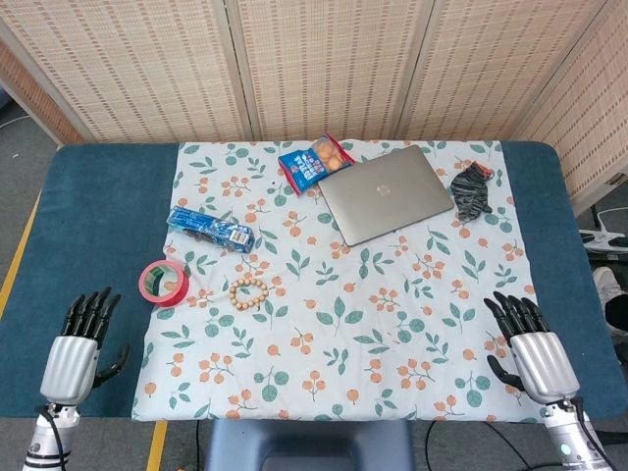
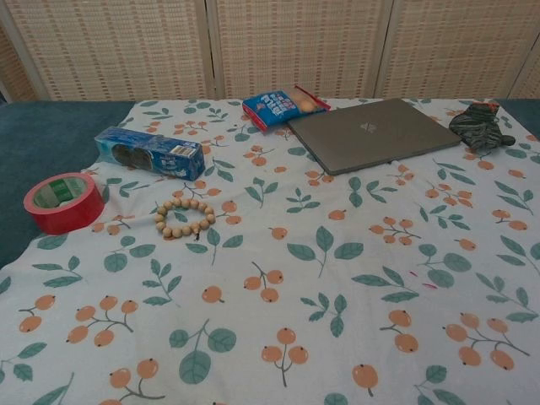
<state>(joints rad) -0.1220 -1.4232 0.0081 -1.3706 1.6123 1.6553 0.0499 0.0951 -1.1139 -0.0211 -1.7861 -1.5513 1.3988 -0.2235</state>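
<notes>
From the head view, my left hand point(image 1: 78, 343) sits at the near left corner of the table, over the bare blue cover point(image 1: 88, 245) just outside the flowered cloth point(image 1: 392, 294). Its fingers are spread and straight and nothing is in them. My right hand point(image 1: 530, 348) mirrors it at the near right corner, over the cloth's edge, fingers likewise fanned out and holding nothing. Both read to me as raised above the table, out of the way of the things on the cloth. The bead bracelet point(image 1: 248, 293) lies flat on the cloth, well apart from either hand, nearer my left. Just to its left the red tape roll point(image 1: 163, 283) lies flat at the cloth's edge, and beyond that the blue cookie pack point(image 1: 209, 228) lies on its side. Farther back are a snack bag point(image 1: 316, 163), a closed laptop point(image 1: 386, 193) touching its corner, and a dark crumpled glove point(image 1: 472, 191).

From the chest view, neither hand shows. The bracelet point(image 2: 184, 218) lies as a closed ring on the cloth, free of everything, to the right of the tape roll point(image 2: 64, 201) and in front of the cookie pack point(image 2: 149, 152), near both but touching neither. The laptop point(image 2: 374, 133), snack bag point(image 2: 283, 105) and glove point(image 2: 481, 125) line the far edge.
</notes>
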